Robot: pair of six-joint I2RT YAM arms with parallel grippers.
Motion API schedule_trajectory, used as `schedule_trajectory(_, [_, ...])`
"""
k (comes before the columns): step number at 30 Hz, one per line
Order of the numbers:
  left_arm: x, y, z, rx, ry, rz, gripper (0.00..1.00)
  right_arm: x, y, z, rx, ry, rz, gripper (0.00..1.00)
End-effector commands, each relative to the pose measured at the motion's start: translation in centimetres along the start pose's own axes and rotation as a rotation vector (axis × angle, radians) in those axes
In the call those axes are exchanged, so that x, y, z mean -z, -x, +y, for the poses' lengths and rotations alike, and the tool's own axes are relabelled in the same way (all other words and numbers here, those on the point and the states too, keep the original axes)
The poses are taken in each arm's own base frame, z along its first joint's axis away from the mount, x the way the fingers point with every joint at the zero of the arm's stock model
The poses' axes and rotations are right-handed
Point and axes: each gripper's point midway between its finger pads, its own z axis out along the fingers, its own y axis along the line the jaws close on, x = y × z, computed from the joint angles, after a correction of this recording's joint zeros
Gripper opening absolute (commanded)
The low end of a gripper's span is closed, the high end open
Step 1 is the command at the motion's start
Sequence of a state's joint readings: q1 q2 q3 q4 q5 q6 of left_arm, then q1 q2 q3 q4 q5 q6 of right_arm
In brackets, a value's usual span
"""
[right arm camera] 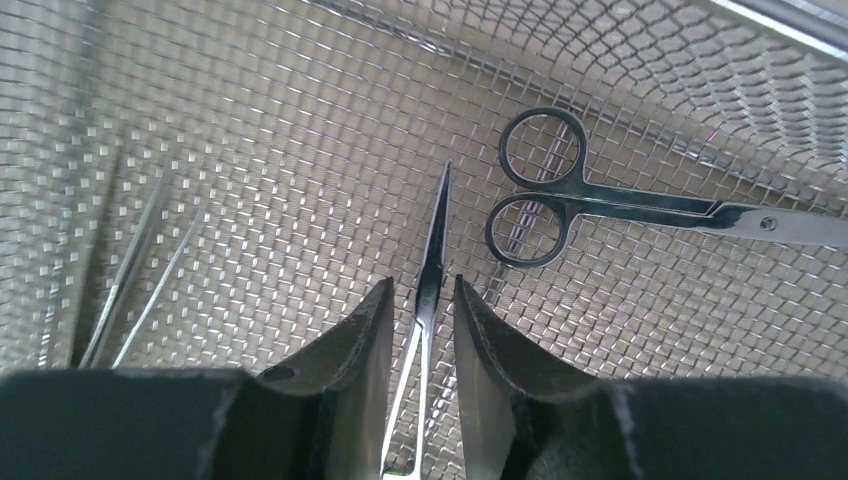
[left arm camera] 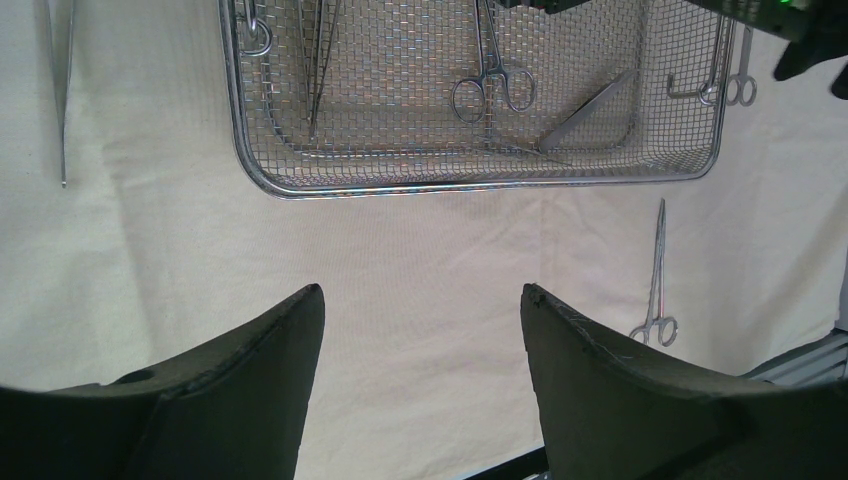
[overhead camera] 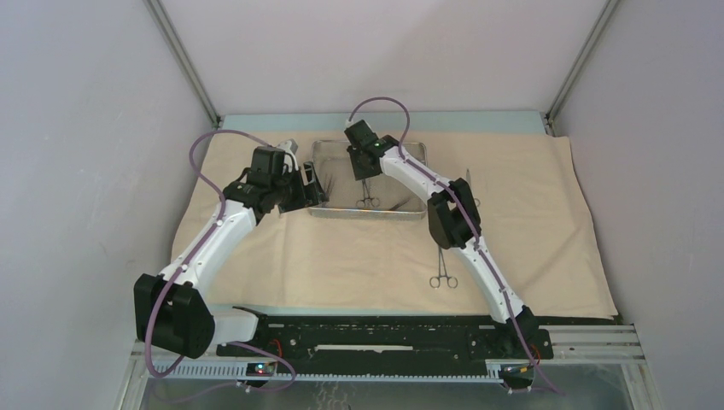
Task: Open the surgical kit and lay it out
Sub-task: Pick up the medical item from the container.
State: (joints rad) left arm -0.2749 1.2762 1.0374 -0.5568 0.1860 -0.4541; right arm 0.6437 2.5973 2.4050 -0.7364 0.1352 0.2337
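Shiny mesh tray (overhead camera: pixel 369 210) — right hand (right arm camera: pixel 421 300) closing on slim tweezers (right arm camera: pixel 433 250); left hand (left arm camera: pixel 422 300) wide open.

Shiny woven steel mesh tray (left arm camera: pixel 480 100), glossy polished steel scissors (right arm camera: pixel 560 205), matt beige wrapping cloth (left arm camera: pixel 400 270)

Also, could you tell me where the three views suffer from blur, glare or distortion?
Top external: evenly lit, sharp, arms cast soft shadows on the cloth. Left wrist: tray rim bows, lens distortion. Right wrist: mesh blurs leftward, scissors sharp, right gripper fingers dark.
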Motion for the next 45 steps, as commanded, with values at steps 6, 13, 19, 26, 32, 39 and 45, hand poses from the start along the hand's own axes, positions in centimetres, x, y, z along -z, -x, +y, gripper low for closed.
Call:
schedule_trajectory(6, [1.0,2.9,-1.7,-0.015,-0.030,-0.073,0.77,-0.7,-0.8,-0.2,0.026,-0.043,0.013,0.31])
schedule_trajectory(13, [1.0,2.8,-1.6,-0.012,-0.029,-0.071,0.77,-0.7,-2.0,-0.6,0.023,-0.051,0.057,0.11])
schedule_trajectory(19, [1.1,2.8,-1.7,-0.012,-0.032,-0.073,0.77,1.1,0.3,-0.2,0.011,-0.033,-0.002,0.00])
schedule_trajectory(26, [1.3,2.9,-1.7,-0.013,-0.032,-0.079,0.77,4.6,4.4,0.6,-0.001,0.007,-0.121,0.00])
schedule_trajectory(32, [1.3,2.9,-1.7,-0.014,-0.030,-0.081,0.77,6.5,6.2,0.9,-0.008,0.026,-0.177,0.00])
schedule_trajectory(39, [1.3,2.8,-1.6,-0.013,-0.029,-0.079,0.77,7.7,7.2,1.0,-0.013,0.030,-0.206,0.00])
schedule_trajectory(45, [1.3,2.8,-1.7,-0.015,-0.030,-0.079,0.77,8.8,8.2,1.0,-0.016,0.030,-0.237,0.00])
